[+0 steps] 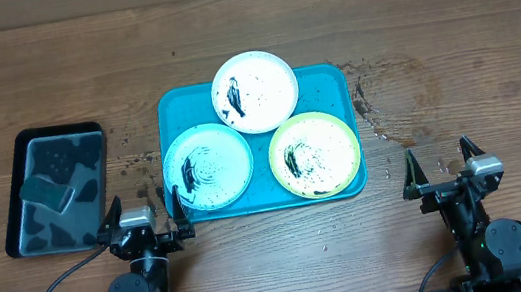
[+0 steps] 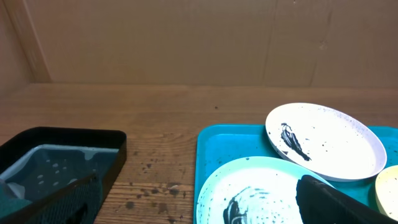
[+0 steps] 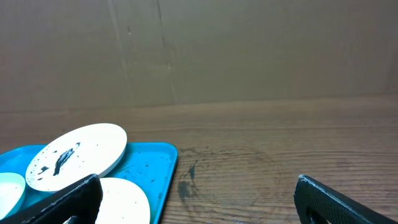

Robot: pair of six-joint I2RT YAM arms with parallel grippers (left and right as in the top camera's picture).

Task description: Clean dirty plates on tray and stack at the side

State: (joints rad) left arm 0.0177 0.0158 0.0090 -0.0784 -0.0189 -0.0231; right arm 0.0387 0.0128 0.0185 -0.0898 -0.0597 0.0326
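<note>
Your left claw (image 1: 144, 208) and right claw (image 1: 442, 164) are both spread wide, pinching nothing, raised above the near edge of the wooden bench (image 1: 447, 31). The smeared round white-rimmed plate (image 1: 253, 91), light blue plate (image 1: 208, 166) and yellow-green plate (image 1: 314, 155) all sit on the large turquoise plastic tray (image 1: 180, 107).

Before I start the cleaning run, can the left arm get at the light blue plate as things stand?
Probably yes: the open left gripper hovers above and beside the light blue plate, with nothing between them.
</note>
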